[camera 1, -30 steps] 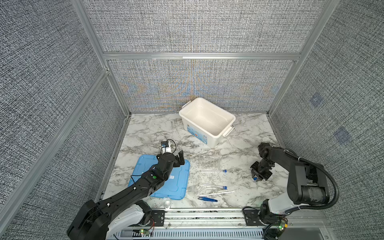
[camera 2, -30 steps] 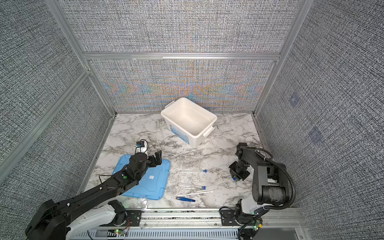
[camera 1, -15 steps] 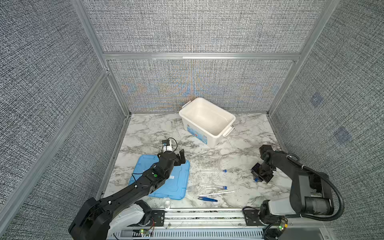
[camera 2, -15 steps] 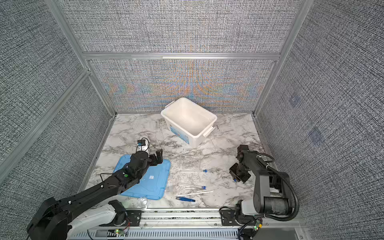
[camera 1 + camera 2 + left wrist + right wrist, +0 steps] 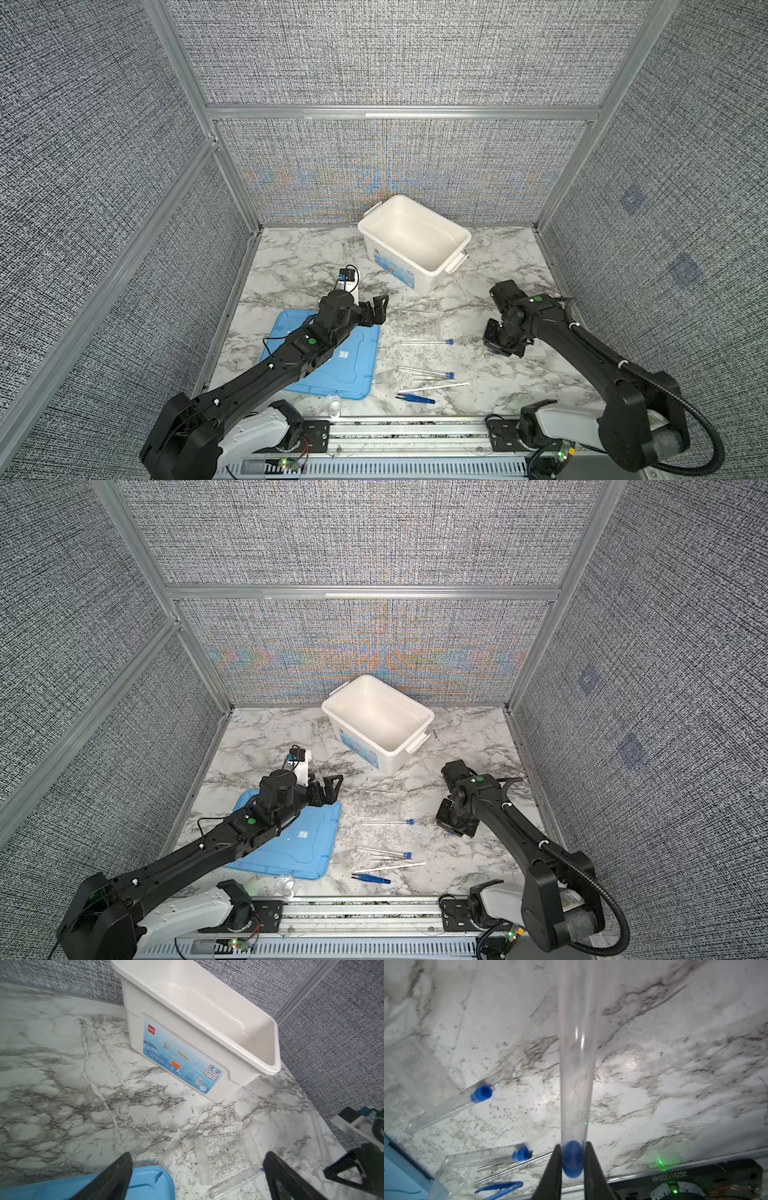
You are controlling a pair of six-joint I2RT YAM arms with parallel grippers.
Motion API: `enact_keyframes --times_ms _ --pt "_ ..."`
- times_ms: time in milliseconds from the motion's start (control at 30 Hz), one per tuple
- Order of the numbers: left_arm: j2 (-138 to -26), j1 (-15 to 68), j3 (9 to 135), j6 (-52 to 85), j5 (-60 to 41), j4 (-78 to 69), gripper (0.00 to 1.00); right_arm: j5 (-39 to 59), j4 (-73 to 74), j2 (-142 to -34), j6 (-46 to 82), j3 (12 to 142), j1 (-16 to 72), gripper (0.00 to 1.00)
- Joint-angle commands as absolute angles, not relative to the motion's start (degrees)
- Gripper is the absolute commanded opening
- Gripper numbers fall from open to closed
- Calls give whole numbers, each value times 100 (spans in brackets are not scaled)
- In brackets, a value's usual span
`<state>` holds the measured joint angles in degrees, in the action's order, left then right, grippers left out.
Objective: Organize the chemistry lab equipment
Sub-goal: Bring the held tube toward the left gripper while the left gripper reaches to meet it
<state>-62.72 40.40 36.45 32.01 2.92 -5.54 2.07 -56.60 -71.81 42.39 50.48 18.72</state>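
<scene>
Marble tabletop (image 5: 498, 386): farthest in front of the white tub (image 5: 399, 270) lie blue tweezers (image 5: 415, 399) and a thin white stick (image 5: 436, 387), then a blue-capped tube (image 5: 426, 371), a second tube (image 5: 426, 342), and the clear rack (image 5: 417, 323) closest. Front-right of the tub, the right gripper (image 5: 573, 1147) pinches a third tube (image 5: 577, 1053) by its cap; front-left, the left gripper (image 5: 376, 309) hangs spread wide

Far end of blue-capped tube (image 5: 578, 1053) beyond right wrist view's edge

Grey woven-fabric wall panels (image 5: 395, 54) framed in aluminium rails (image 5: 399, 113) enclose a white, grey-veined marble surface (image 5: 299, 257) under even light.
</scene>
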Motion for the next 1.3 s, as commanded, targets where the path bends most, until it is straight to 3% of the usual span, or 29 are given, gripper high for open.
enact_keyframes --times_ms 0,467,633,1033,1267 --pt "-6483 4034 3815 3773 -874 -437 99 61 -5779 -7113 4480 5193 2319 16" --pt "-8258 4034 3913 6420 -3084 -2768 96 -29 -4929 -7549 3894 6090 4574 16" --pt "-8383 4042 3977 6594 -3121 -3032 96 463 -4407 -7721 3606 6219 4973 16" --pt "-8388 4045 3997 6824 -2831 -2800 96 635 -4017 -7893 3227 6495 5229 16" --pt "-8466 4035 3927 7007 -2913 -3173 80 674 -3972 -8131 3137 6693 5245 16"
